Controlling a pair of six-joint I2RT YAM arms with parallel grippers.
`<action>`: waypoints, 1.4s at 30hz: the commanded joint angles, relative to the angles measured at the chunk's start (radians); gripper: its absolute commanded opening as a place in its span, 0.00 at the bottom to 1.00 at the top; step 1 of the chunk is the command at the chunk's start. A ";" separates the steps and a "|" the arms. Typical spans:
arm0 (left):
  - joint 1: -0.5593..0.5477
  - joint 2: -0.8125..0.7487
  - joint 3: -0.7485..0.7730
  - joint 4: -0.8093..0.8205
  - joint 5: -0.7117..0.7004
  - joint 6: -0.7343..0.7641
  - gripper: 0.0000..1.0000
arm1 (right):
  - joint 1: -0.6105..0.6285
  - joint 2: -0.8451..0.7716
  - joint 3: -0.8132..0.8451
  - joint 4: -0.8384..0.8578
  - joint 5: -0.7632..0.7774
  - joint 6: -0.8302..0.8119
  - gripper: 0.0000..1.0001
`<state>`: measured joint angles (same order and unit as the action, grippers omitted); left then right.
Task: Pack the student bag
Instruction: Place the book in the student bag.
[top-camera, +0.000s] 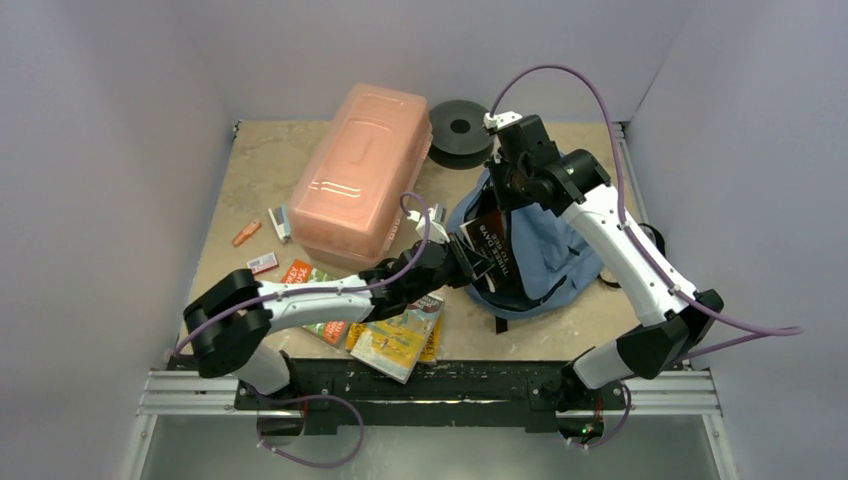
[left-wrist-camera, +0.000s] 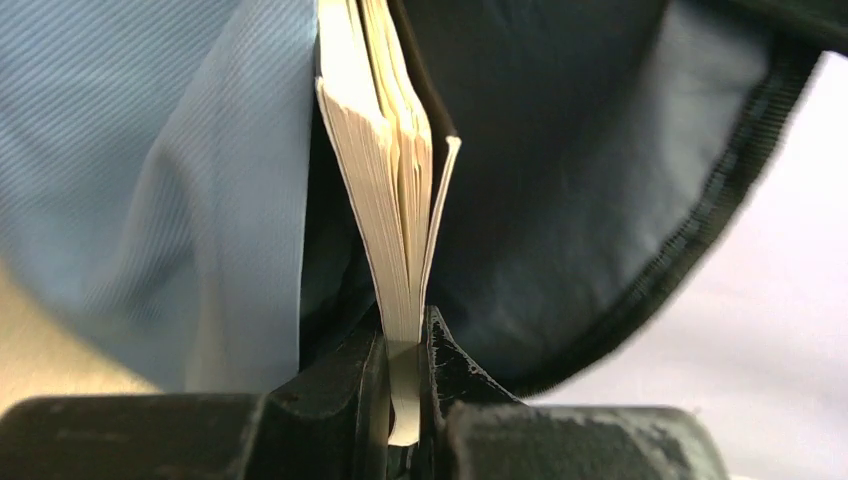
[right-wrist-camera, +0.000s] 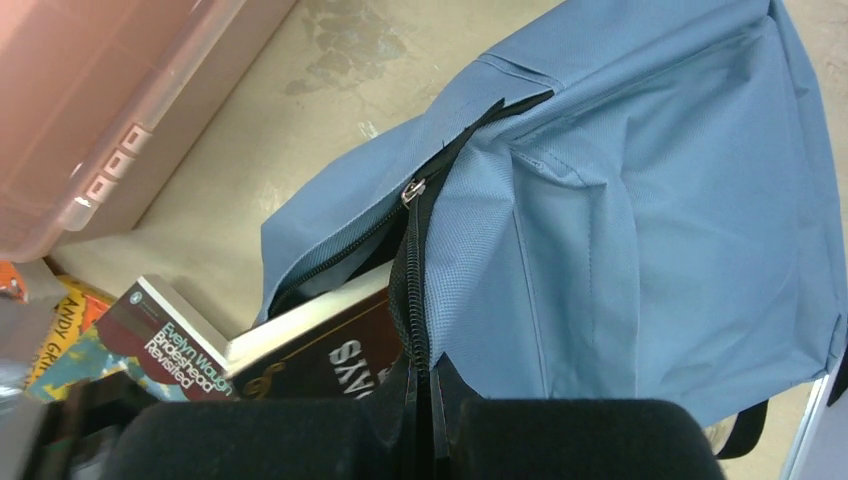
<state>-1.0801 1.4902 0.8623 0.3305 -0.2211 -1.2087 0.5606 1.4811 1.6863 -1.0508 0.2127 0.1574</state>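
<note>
A beige, mottled table (top-camera: 255, 165) is enclosed by plain pale lilac-grey walls (top-camera: 450, 40) at nine, twelve and three o'clock. Its six o'clock edge is bounded by a silver aluminium rail (top-camera: 180, 392). The surface is evenly lit, and only soft shadows are thrown.

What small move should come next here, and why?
Probably the left gripper should push the book deeper into the student bag: it clamps the book's pages, the book sits only partly inside the opening, and the right gripper pinches the zipper edge, holding the mouth open.
</note>
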 joint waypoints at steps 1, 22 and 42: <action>0.003 0.095 0.100 0.384 0.009 0.069 0.00 | 0.001 -0.033 0.077 0.019 -0.036 0.011 0.00; 0.026 0.614 0.559 0.268 -0.137 -0.110 0.00 | 0.000 -0.066 0.036 0.026 -0.062 0.006 0.00; 0.069 0.648 0.567 -0.038 -0.067 -0.274 0.60 | -0.054 -0.011 -0.058 0.084 0.040 -0.013 0.00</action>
<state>-1.0348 2.1792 1.4223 0.3912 -0.3023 -1.4475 0.5175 1.4727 1.6150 -1.0256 0.2249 0.1535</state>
